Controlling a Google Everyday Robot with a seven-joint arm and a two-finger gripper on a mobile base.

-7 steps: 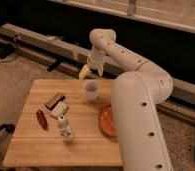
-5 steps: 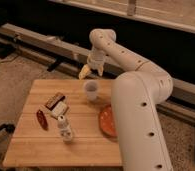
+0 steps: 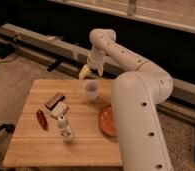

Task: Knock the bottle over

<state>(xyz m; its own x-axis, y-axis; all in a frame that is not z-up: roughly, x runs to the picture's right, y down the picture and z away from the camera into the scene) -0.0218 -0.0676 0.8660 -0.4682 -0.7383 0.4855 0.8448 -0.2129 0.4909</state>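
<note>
The small white bottle (image 3: 65,128) with a narrower cap and reddish marks on its label stands upright on the wooden table (image 3: 36,150), left of the middle and toward the front. My gripper (image 3: 85,73) hangs on the white arm (image 3: 136,85) over the table's far edge, well behind and to the right of the bottle, apart from it. It is just behind and above a translucent white cup (image 3: 91,90).
A snack bar (image 3: 54,100) and a pale packet (image 3: 59,108) lie left of the cup. A red elongated object (image 3: 42,120) lies near the left edge. An orange-red plate (image 3: 108,121) sits at the right, partly behind my arm. Rails run along the floor behind.
</note>
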